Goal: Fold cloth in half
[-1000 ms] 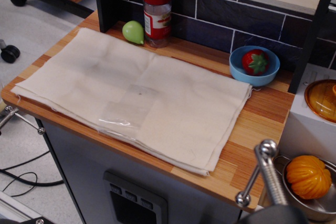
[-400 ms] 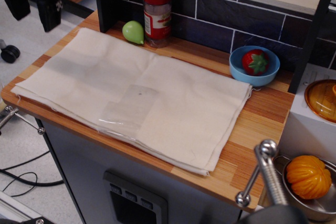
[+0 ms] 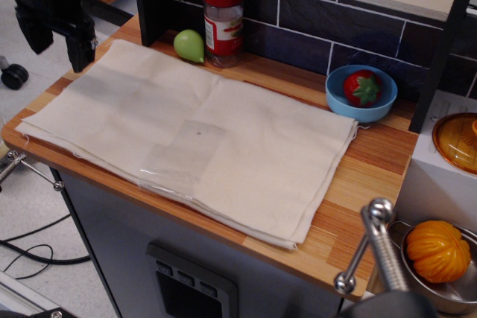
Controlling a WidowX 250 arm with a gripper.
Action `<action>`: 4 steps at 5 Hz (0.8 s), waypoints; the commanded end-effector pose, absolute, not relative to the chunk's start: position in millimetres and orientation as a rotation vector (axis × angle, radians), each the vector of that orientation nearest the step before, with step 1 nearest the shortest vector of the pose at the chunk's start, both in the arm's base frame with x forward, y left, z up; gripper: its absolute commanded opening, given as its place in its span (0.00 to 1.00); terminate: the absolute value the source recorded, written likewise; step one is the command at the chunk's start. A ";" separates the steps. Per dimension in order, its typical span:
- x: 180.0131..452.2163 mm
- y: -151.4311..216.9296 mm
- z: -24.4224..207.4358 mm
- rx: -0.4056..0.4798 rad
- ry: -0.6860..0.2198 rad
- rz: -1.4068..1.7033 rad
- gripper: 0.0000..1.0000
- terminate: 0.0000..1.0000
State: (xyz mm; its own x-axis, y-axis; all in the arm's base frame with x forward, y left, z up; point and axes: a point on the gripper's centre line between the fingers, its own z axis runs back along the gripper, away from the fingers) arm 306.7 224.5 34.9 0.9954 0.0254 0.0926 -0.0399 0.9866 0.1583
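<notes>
The cream cloth (image 3: 223, 147) lies flat on the wooden counter (image 3: 373, 176), in layers, with a clear glossy patch (image 3: 182, 158) near its middle. My black gripper (image 3: 58, 53) hangs at the far left, just above and beside the cloth's back left corner. Its two fingers (image 3: 79, 50) point down and stand apart, with nothing between them. It is not touching the cloth.
A green pear (image 3: 189, 45) and a red-lidded spice jar (image 3: 223, 18) stand behind the cloth. A blue bowl (image 3: 361, 98) with a strawberry (image 3: 362, 87) sits at the back right. A metal pot with an orange (image 3: 438, 251) and a handle (image 3: 376, 247) are at the lower right.
My gripper has come into view at the upper left and moved down toward the cloth's back left corner. The cloth has not moved.
</notes>
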 end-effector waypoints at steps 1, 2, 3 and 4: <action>304.7 221.7 24.0 0.094 -0.119 -0.005 1.00 0.00; 302.0 216.8 18.6 0.066 -0.113 -0.004 1.00 0.00; 301.6 218.3 2.0 0.067 -0.148 0.038 1.00 0.00; 302.1 220.4 -5.7 0.080 -0.144 0.045 0.00 0.00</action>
State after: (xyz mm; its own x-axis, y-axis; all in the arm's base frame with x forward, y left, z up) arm 302.0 217.1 -1.1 0.9884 0.0326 0.1483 -0.0431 0.9968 0.0677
